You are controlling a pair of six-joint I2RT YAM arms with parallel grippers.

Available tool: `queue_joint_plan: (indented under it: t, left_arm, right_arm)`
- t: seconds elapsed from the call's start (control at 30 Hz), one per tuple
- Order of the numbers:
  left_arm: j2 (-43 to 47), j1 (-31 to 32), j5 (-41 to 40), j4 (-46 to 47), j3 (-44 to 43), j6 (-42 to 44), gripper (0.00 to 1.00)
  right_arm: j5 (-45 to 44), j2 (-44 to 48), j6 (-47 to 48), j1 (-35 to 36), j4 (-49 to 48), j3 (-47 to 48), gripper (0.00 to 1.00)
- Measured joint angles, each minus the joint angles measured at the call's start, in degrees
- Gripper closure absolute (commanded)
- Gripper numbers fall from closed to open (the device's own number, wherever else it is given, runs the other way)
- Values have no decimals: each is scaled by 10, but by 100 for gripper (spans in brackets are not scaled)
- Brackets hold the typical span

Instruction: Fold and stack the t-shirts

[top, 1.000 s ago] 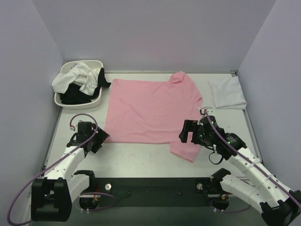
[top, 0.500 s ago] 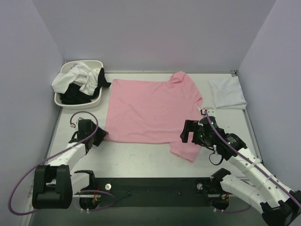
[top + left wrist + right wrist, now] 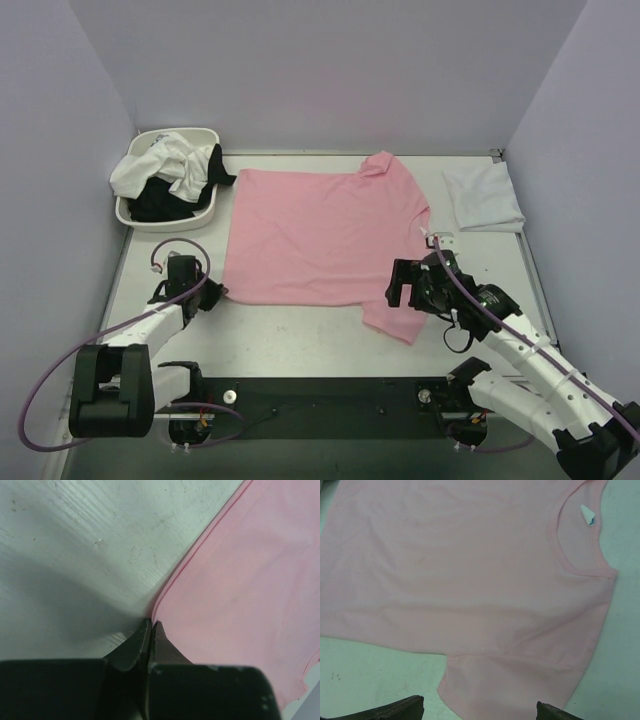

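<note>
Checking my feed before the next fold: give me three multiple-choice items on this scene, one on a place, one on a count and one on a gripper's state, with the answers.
1. Where does the folded white t-shirt lie, relative to the pink t-shirt?
A. on top of it
B. to its right, at the far side
C. at its near left corner

2. How many t-shirts lie outside the basin?
A. two
B. one
C. four

3. How does the right gripper stand?
A. shut on a sleeve
B. shut on nothing
C. open above the pink t-shirt

Answers: 1 B, it lies just past the pink sleeve. 2 A, only the pink and the folded white one. 3 C, the wrist view shows its fingers wide apart over the cloth.
</note>
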State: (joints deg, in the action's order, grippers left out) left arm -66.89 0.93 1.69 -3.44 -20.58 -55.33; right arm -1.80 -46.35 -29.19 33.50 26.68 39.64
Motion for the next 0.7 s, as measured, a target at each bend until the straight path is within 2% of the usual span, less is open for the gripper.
queue_joint_plan:
  t: [0.13, 0.3, 0.5, 0.7]
  left_arm:
    - [18, 0, 5, -25, 2, 3, 100]
    - [51, 0, 6, -78, 3, 14, 100]
    - [67, 0, 8, -103, 3, 20, 100]
    - [58, 0, 19, -95, 4, 20, 100]
  right_arm:
    - [-10, -9, -13, 0, 7, -14, 9]
    - [-13, 4, -55, 0, 15, -76, 11]
    - [-25, 86, -139, 3, 38, -135, 17]
    - [-31, 170, -219, 3, 65, -190, 29]
